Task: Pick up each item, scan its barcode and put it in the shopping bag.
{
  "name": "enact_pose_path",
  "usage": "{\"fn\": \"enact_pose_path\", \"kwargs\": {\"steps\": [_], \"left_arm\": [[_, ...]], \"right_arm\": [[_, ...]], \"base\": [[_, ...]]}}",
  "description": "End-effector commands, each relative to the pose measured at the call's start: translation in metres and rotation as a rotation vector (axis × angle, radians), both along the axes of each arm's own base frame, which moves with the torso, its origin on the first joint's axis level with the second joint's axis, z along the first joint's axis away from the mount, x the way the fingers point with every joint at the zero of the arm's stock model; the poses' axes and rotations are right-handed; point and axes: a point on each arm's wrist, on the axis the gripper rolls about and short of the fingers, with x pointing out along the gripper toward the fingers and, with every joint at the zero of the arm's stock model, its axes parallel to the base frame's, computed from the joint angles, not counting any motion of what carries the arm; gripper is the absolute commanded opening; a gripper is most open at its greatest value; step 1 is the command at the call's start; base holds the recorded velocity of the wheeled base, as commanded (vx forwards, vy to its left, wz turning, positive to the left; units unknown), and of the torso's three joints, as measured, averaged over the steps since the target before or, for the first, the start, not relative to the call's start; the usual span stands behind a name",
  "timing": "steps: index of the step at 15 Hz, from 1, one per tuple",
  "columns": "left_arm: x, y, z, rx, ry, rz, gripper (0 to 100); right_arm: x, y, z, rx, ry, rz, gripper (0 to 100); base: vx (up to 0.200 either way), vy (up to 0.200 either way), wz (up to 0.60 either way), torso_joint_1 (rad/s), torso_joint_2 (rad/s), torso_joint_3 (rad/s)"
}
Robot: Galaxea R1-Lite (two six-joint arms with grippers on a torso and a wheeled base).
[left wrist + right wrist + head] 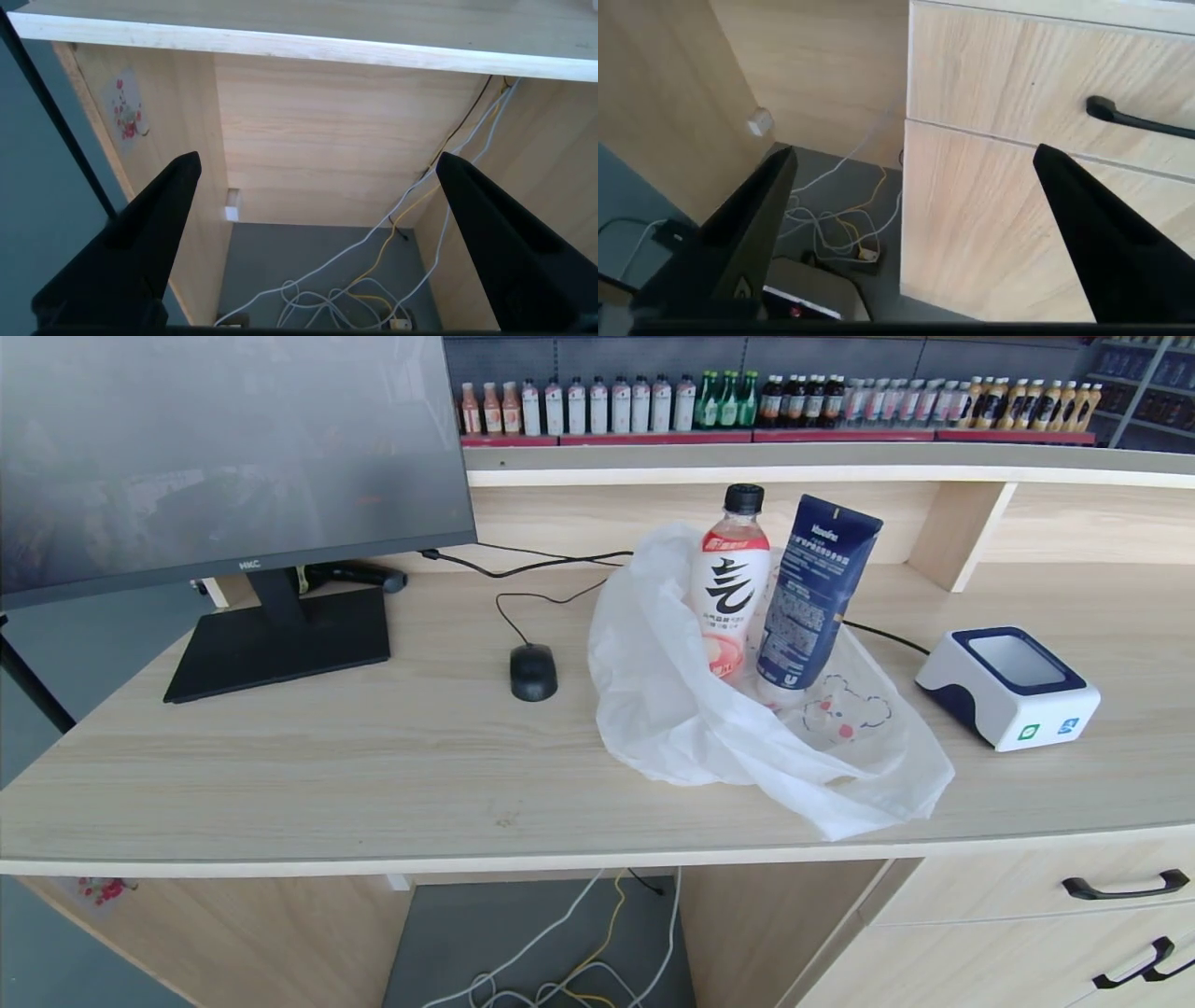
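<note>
Counter (373, 765), seen from the front. A white plastic bag (691, 728) lies crumpled at centre right. A bottle (733, 588) with a black cap and a dark blue pouch (812, 597) stand upright among the bag's folds at its far side, side by side and touching, the bottle on the left. The lower part of the bottle shows through the plastic. The scanner (1008, 686), white with a dark blue top, sits right of the bag and apart from it. A black mouse (533, 672) lies just left of the bag. A monitor (224, 448) stands at far left.

Left gripper (318, 159): below the counter edge, facing the knee space with its loose cables (346, 299); fingers spread wide, nothing between them.

Right gripper (915, 151): low, facing the drawers (1018, 75); fingers spread wide, holding nothing.
</note>
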Motion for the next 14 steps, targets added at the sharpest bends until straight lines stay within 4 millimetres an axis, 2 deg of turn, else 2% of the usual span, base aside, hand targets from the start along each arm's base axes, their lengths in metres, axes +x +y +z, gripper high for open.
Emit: {"fn": "enact_pose_path", "kwargs": {"steps": [1, 3, 5, 6, 8, 9, 12, 14], "left_arm": [[0.000, 0.000, 0.000, 0.000, 0.000, 0.002, 100], [0.000, 0.000, 0.000, 0.000, 0.000, 0.000, 100], [0.000, 0.000, 0.000, 0.000, 0.000, 0.000, 100], [0.000, 0.000, 0.000, 0.000, 0.000, 0.002, 100], [0.000, 0.000, 0.000, 0.000, 0.000, 0.000, 100], [0.000, 0.000, 0.000, 0.000, 0.000, 0.000, 100], [0.000, 0.000, 0.000, 0.000, 0.000, 0.000, 100], [0.000, 0.000, 0.000, 0.000, 0.000, 0.000, 100]], "right_arm": [[-0.003, 0.000, -0.001, 0.012, -0.038, -0.019, 100], [0.002, 0.001, 0.000, -0.005, 0.023, -0.051, 100], [0.007, 0.005, 0.001, -0.006, 0.094, -0.287, 100], [0.005, 0.006, 0.001, 0.008, 0.076, -0.332, 100], [-0.005, 0.006, -0.001, 0.027, -0.052, -0.325, 100], [-0.005, 0.006, -0.002, 0.031, -0.056, -0.319, 100], [-0.005, 0.006, -0.002, 0.038, -0.055, -0.317, 100], [-0.005, 0.006, -0.002, 0.038, -0.055, -0.319, 100]], "base": [[0.000, 0.000, 0.00, 0.000, 0.00, 0.000], [0.000, 0.000, 0.00, 0.000, 0.00, 0.000], [0.000, 0.000, 0.00, 0.000, 0.00, 0.000], [0.000, 0.000, 0.00, 0.000, 0.00, 0.000], [0.000, 0.000, 0.00, 0.000, 0.00, 0.000], [0.000, 0.000, 0.00, 0.000, 0.00, 0.000], [-0.200, 0.000, 0.00, 0.007, 0.00, -0.001], [0.000, 0.000, 0.00, 0.000, 0.00, 0.000]]}}
